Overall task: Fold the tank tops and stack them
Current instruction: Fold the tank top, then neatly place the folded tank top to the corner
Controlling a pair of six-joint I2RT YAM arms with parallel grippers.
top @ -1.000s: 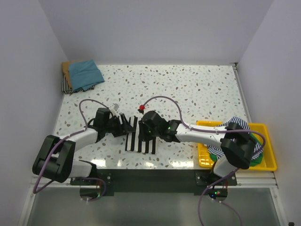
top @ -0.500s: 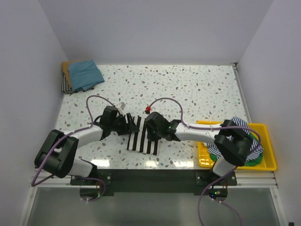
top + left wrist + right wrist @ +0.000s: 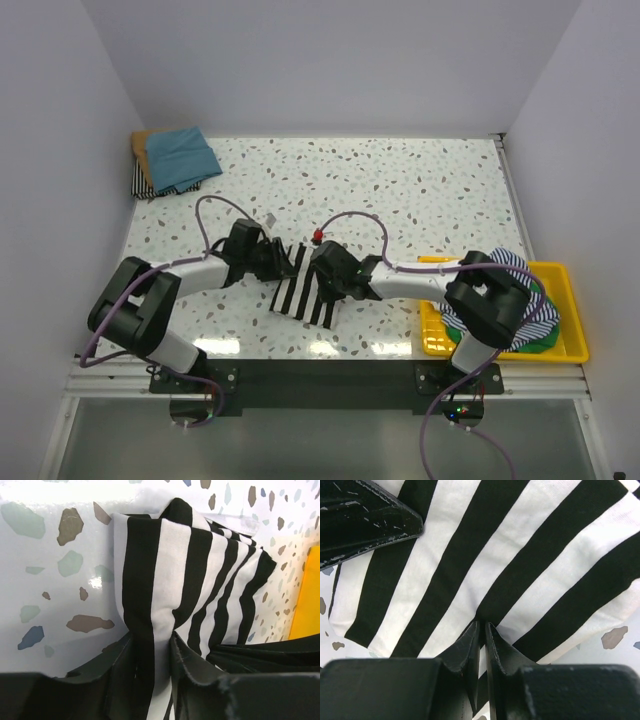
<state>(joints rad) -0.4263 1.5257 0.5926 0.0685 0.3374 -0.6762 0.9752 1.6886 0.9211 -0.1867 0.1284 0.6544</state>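
The striped tank top (image 3: 303,292) lies folded small on the table (image 3: 420,200), toward 6 o'clock. The left hand (image 3: 152,662) pinches a bunched edge of it between narrowed fingers. The right hand (image 3: 482,635) is almost closed on a thin fold. At 10 o'clock sits a pile of folded tops (image 3: 178,158), and at 4 o'clock a yellow tray (image 3: 572,345) holds more.

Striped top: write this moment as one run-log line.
left gripper shut on striped top | right gripper shut on striped top | tray at right
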